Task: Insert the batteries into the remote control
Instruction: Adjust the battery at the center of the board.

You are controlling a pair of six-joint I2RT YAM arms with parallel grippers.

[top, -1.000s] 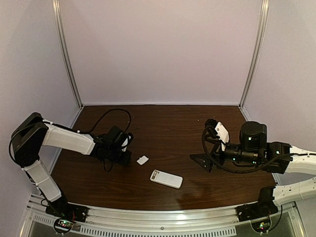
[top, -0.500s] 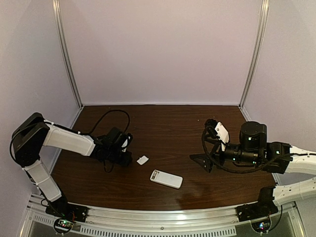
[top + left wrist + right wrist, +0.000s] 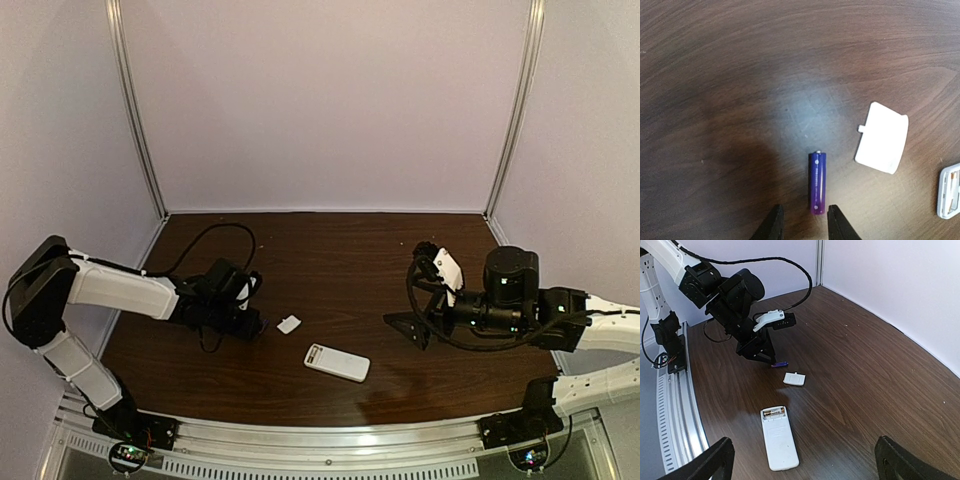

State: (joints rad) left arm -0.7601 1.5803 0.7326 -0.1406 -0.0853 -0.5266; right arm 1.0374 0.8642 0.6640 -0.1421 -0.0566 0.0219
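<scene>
The remote control point(image 3: 778, 440) lies back-up on the table, its battery bay open at the end nearer the left arm, with a gold-brown battery point(image 3: 773, 413) lying in the bay. The dark purple battery point(image 3: 817, 182) lies loose on the wood. Its near end sits just between the tips of my left gripper point(image 3: 805, 224), closer to the right finger point(image 3: 838, 223). The jaws stand slightly apart and neither touches it, so the left gripper is open. My right gripper point(image 3: 805, 467) hovers wide open and empty over the table right of the remote point(image 3: 337, 362).
The remote's detached white battery cover point(image 3: 882, 138) lies between the purple battery and the remote, also visible from above point(image 3: 289, 323). Pale walls with metal corner posts close in the dark wooden table point(image 3: 340, 260). A black cable point(image 3: 215, 240) trails behind the left arm.
My left arm has drawn back a little to the left and sits lower. The remote, cover and right arm have not moved.
</scene>
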